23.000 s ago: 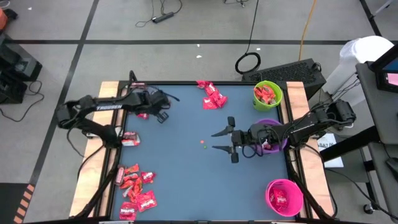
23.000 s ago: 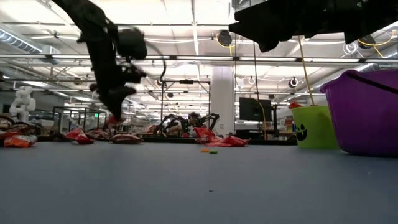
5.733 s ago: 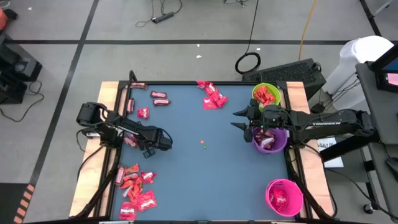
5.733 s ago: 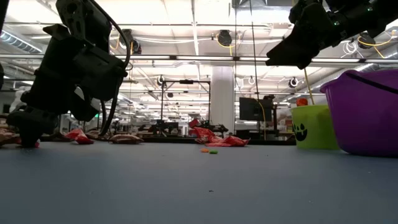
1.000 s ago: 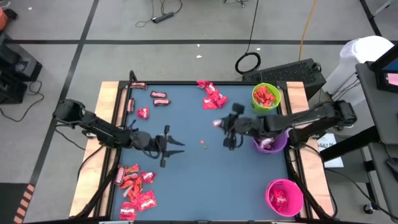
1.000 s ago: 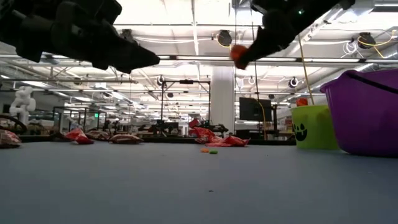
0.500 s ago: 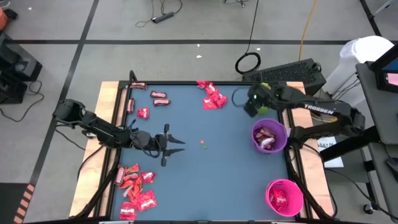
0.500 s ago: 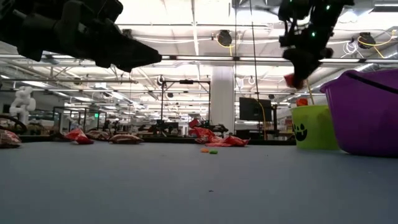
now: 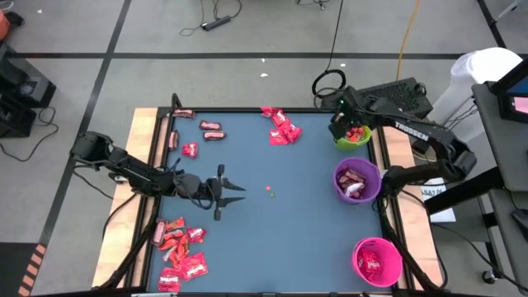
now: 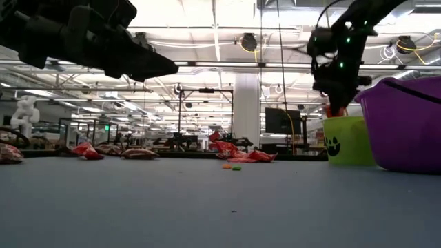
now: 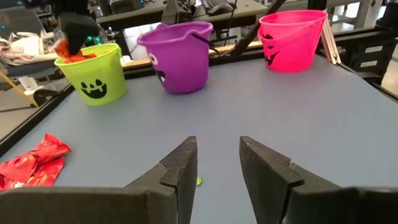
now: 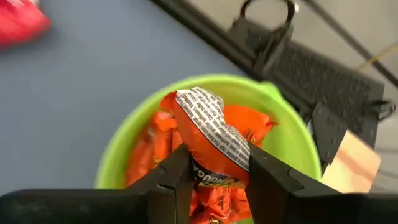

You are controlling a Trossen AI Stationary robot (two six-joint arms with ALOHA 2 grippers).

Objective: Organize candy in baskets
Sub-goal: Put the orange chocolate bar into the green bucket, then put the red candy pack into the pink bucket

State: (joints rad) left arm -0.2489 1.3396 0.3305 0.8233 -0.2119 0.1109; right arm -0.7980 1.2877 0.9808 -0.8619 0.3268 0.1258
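Crinkled orange candy (image 12: 210, 146) pinched in my right gripper (image 12: 211, 165) above the round green basket (image 12: 118, 158). My left gripper (image 11: 217, 163) hangs parted, empty; its wrist view shows jack-o'-lantern faces.

Blue table (image 9: 272, 239): candy (image 9: 178, 247), baskets (image 9: 377, 261)

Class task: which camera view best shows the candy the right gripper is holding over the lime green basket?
The right wrist view: the candy sits pinched in the right gripper above the lime green basket. High and low views hide it behind the arm; the left wrist view shows it small.
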